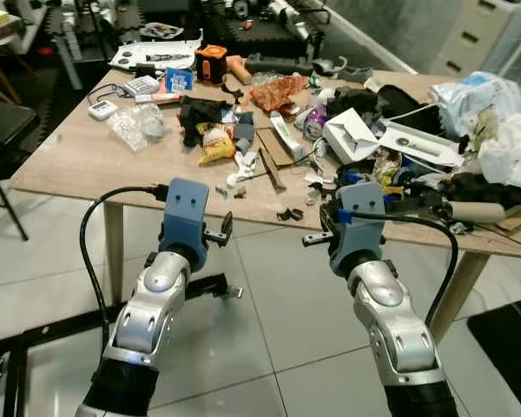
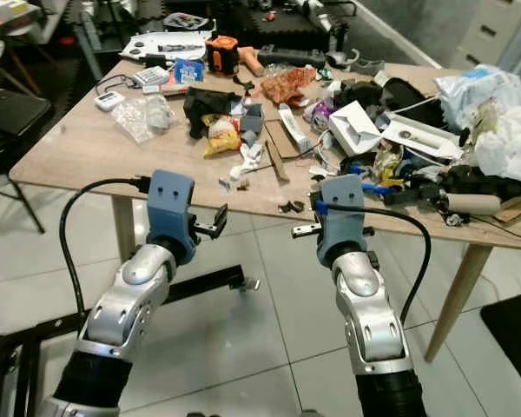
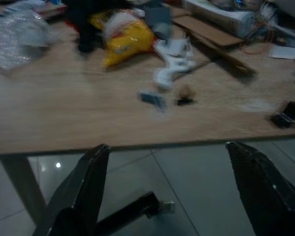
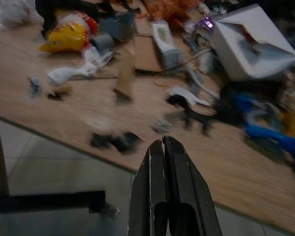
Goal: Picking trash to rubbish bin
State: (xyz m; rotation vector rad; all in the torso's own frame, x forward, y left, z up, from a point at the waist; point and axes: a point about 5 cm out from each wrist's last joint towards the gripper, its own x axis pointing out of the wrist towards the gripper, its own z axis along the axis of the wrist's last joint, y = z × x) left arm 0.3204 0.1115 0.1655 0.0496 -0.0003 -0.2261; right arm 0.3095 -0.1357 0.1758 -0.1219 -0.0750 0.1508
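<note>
Trash covers a wooden table [image 1: 78, 165]: a yellow snack bag [image 1: 215, 148], a crumpled white scrap [image 3: 172, 61], an orange wrapper [image 1: 278, 91], a clear plastic bag [image 1: 137, 123], an open white box [image 4: 250, 44] and white plastic bags [image 1: 512, 148] at the right end. Small black bits [image 4: 115, 141] lie close to the front edge. Both arms are raised in front of that edge, just short of it. My left gripper [image 3: 167, 147] is open and empty, facing the snack bag. My right gripper [image 4: 163, 142] is shut with nothing in it, pointing at the black bits.
A black chair [image 1: 0, 130] stands left of the table. A black metal frame [image 1: 35, 334] lies on the tiled floor under my left arm. An orange tape measure [image 1: 212, 62] and tools sit at the table's back. White drawers [image 1: 486, 35] stand at the far right.
</note>
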